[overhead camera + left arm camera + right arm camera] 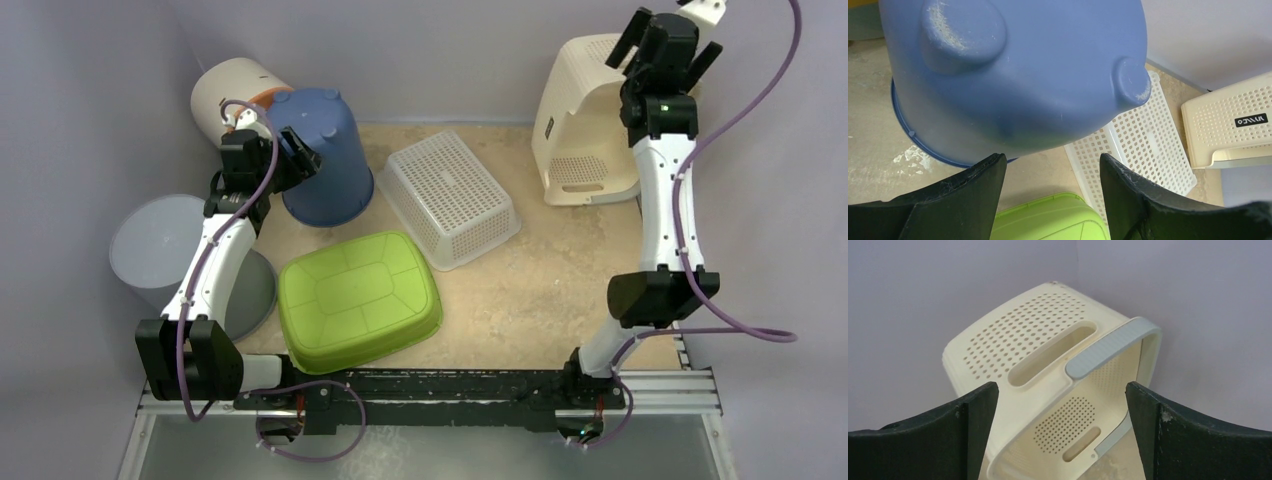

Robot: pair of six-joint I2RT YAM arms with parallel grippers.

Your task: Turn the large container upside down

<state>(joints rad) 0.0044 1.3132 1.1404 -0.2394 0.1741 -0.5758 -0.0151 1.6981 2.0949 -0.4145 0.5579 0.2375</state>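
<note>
Cream perforated basket (pixel 583 115) on its side

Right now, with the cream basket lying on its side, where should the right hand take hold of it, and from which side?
Probably the grey handle strip on the upper rim of the cream basket, approached roughly level from the open-mouth side. That edge looks thin enough for the open right hand, while the perforated walls are too broad to pinch.
</note>
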